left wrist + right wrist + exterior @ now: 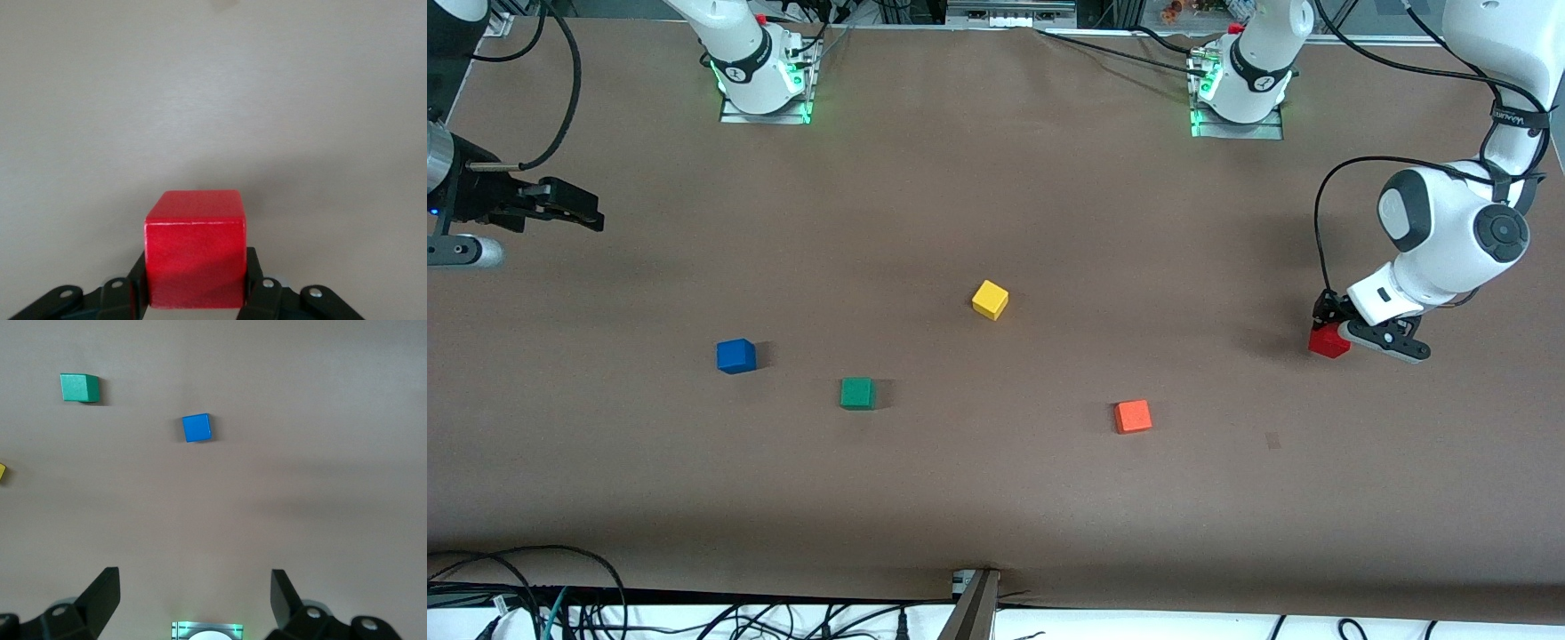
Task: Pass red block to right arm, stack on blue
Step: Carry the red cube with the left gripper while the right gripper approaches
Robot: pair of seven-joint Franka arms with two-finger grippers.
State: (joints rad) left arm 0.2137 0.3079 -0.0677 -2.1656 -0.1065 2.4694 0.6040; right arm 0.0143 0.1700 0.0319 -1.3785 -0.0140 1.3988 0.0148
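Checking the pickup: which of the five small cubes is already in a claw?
The deep-red small cube, clamped in the left claw at the left arm's end of the table; the others lie untouched.

The desk (996,498) is plain brown. The left claw holds a deep-red block (1327,342) above it; on it sit an orange block (1133,416), a yellow block (990,300), a green block (857,393) and a blue block (735,356). Both arms are white with black joints.

arms (1449,231): white shells, black joint caps | cables: black, looped | bases (765,84): green-lit | grippers (1352,331): black, silver screws
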